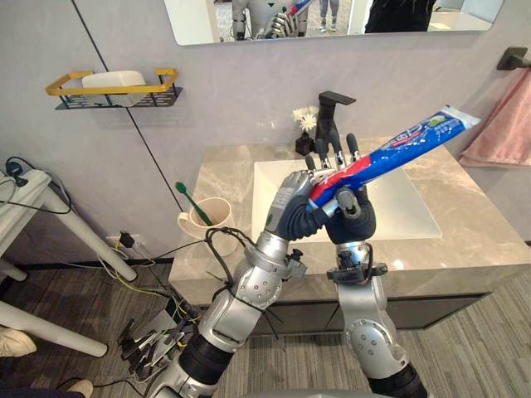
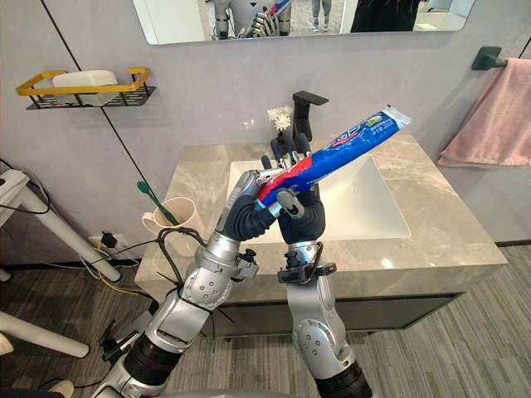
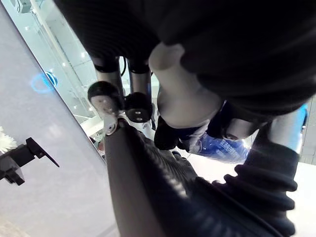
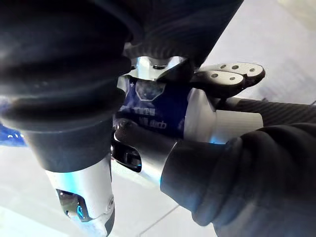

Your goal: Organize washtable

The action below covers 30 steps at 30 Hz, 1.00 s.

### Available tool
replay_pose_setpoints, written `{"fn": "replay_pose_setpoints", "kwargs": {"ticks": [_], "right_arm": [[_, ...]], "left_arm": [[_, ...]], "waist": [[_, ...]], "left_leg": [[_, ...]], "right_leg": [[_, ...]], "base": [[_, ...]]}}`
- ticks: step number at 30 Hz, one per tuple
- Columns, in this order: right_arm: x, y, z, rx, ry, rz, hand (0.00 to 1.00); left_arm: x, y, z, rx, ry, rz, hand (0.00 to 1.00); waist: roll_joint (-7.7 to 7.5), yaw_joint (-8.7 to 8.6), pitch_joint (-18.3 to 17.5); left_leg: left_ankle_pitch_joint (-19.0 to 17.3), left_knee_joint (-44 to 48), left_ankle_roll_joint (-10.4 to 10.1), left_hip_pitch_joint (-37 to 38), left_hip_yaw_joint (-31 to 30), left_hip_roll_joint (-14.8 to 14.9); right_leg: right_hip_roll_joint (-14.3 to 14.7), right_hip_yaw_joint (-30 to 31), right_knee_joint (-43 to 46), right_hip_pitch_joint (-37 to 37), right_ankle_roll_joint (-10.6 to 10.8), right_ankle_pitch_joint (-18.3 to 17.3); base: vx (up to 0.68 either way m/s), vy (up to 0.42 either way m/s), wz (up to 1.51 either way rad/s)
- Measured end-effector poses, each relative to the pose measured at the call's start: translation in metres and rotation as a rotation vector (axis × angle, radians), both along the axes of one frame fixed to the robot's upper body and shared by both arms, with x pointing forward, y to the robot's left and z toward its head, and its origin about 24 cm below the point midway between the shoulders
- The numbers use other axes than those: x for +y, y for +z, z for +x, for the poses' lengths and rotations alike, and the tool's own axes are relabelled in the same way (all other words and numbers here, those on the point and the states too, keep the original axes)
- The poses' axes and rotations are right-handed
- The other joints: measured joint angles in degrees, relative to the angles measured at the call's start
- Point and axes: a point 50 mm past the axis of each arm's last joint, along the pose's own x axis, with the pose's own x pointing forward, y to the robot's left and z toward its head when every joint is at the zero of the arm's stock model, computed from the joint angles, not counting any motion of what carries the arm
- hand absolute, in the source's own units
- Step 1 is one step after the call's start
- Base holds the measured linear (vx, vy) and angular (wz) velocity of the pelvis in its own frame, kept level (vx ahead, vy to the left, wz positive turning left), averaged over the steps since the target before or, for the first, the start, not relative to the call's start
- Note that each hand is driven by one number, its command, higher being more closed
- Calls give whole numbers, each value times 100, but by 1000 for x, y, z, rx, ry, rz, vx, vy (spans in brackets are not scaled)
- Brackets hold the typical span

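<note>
Toothpaste tube (image 1: 398, 152) shows whole in eye views, partly at wrists.

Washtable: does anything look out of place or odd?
Only the toothpaste tube: the left hand and right hand grip its cap end above the sink, tail slanting up. Toothbrush stands in the cup; no spill seen.

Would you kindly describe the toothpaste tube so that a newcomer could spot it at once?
Start at the marble washtable and its white sink. Above the sink, the left hand and right hand grip a slanting toothpaste tube; it alone is blue, red and white.
</note>
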Motion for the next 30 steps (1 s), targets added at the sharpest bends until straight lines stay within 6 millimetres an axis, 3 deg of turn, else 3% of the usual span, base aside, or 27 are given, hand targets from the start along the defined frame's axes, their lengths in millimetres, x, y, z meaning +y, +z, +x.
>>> {"fn": "replay_pose_setpoints", "kwargs": {"ticks": [5,20,27,30], "right_arm": [[-12,3,-7,-27,51,-53,0],[-32,-9,-8,42,125,-75,0],[-52,-5,-19,29,103,-126,0],[-72,8,-21,-47,47,-178,0]], "left_arm": [[-1,2,-2,-31,-29,11,100],[1,-7,5,-37,-41,126,100],[9,-9,12,-29,1,133,100],[22,-13,17,-1,62,124,100]], "waist": [[-105,-9,7],[-94,-4,44],[-44,-20,151],[-17,-37,233]], "left_leg": [[-9,-1,10,16,129,2],[-41,-5,43,66,560,63],[-42,-13,41,63,640,47],[-48,-17,35,62,694,51]], "right_leg": [[-1,106,-1,-45,8,22],[30,589,-24,-304,-5,175],[44,661,-24,-351,-6,178],[48,717,-24,-387,-6,187]], "base": [[-4,9,-10],[-28,3,-17],[5,1,-5],[-7,-6,-8]]}}
